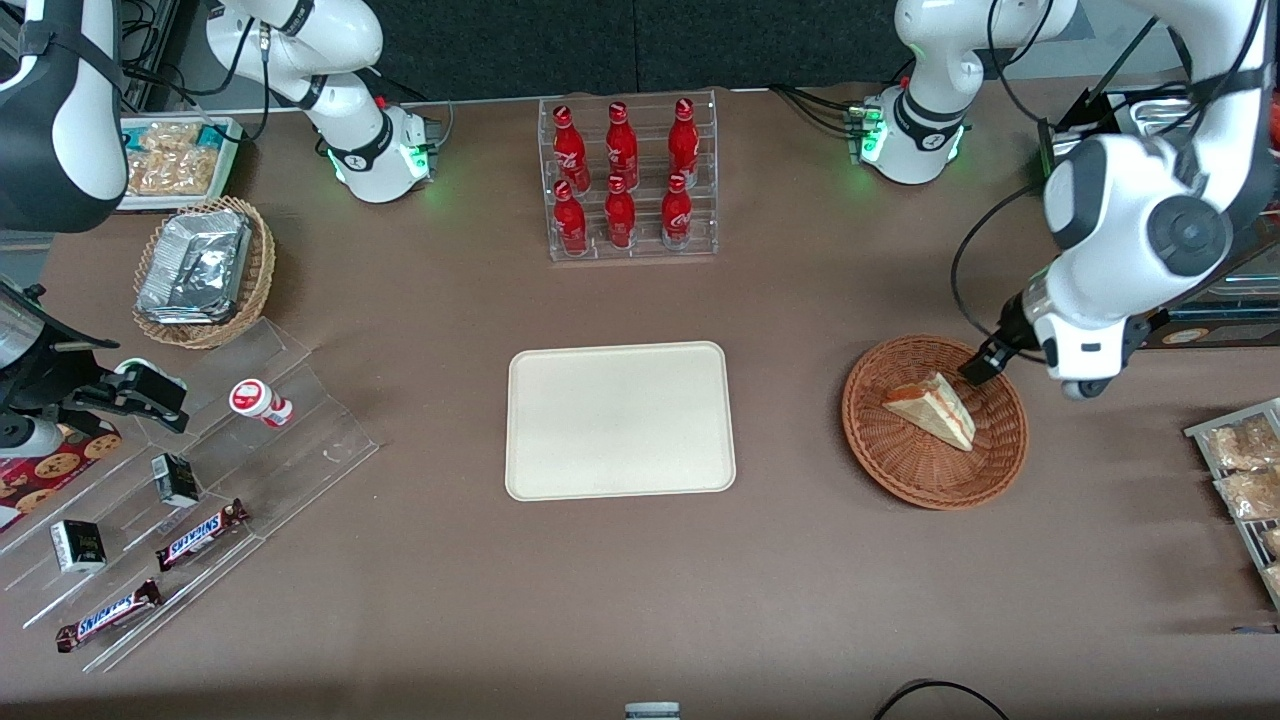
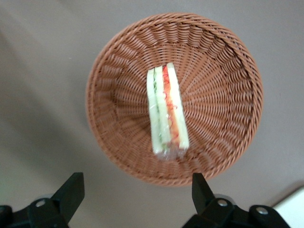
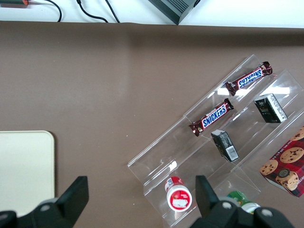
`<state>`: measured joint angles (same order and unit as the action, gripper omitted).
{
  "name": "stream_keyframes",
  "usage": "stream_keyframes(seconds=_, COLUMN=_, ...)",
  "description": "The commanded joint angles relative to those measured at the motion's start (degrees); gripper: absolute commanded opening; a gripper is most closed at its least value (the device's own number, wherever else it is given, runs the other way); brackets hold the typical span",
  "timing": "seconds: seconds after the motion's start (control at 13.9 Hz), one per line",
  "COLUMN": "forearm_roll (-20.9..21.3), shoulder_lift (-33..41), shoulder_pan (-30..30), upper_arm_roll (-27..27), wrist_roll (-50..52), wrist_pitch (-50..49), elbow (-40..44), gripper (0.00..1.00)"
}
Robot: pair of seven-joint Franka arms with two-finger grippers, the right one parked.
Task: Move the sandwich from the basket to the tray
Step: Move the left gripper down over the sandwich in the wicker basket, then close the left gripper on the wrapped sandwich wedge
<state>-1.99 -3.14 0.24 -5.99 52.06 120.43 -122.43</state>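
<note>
Hovering open tool (image 2: 135,190) over basket (image 1: 905,470) | sandwich (image 1: 932,407) inside | SNICKERS bars (image 1: 200,534)

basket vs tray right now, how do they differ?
The basket is round, reddish-brown woven wicker; the tray is a flat, cream rectangle with rounded corners. The basket holds the sandwich; nothing lies on the tray. The open gripper hovers above the basket, not the tray. Both sit on the brown table.

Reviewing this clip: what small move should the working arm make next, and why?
Probably lower the open gripper straight down over the sandwich. The sandwich lies untouched in the basket, the fingers hang above the rim, and the tray is bare.
</note>
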Motion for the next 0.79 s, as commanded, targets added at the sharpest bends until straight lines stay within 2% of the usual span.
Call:
stream_keyframes(seconds=0.0, forearm_roll=-0.04, shoulder_lift=-1.86, shoulder_pan=-0.51, upper_arm_roll=0.10, wrist_roll=4.35, wrist_pitch=9.00, elbow=-4.91, gripper=1.00)
stream_keyframes(seconds=0.22, forearm_roll=-0.04, shoulder_lift=-6.51, shoulder_pan=-0.60, upper_arm_roll=0.01, wrist_roll=9.28, wrist_pitch=15.24, elbow=-5.71, gripper=1.00)
stream_keyframes(seconds=0.72, forearm_roll=-0.12, shoulder_lift=-11.79, shoulder_pan=-1.47, upper_arm_roll=0.01, wrist_roll=10.43, wrist_pitch=28.00, elbow=-9.58, gripper=1.00)
